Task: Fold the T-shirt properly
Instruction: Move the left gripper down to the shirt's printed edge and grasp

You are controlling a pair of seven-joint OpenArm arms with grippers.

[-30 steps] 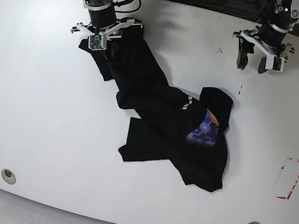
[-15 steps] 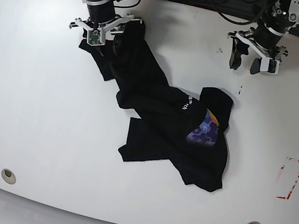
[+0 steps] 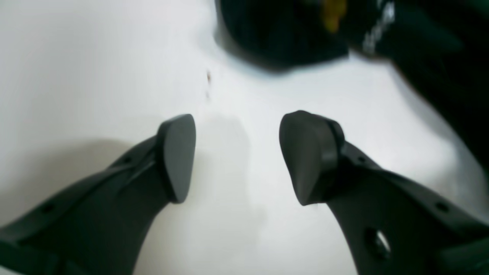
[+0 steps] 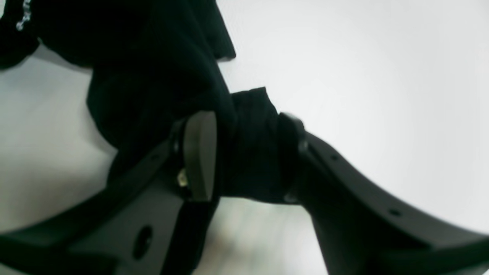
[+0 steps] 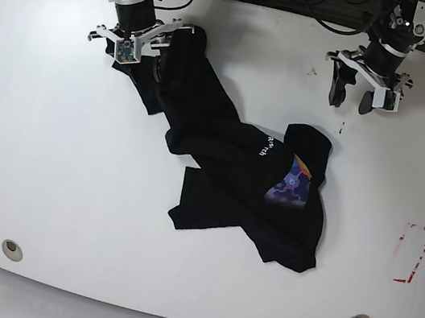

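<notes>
My right gripper (image 4: 244, 156) is open over a bunched black fold of the T-shirt (image 5: 243, 172) — the rest trails crumpled across the white table (image 5: 48, 164) toward its middle. My left gripper (image 3: 237, 156) hangs spread wide — the shirt lies well apart from its fingers.

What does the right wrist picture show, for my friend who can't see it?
The right gripper is open over a bunched fold of the black T-shirt, its two dark fingers apart. The rest of the shirt trails away across the white table.
</notes>
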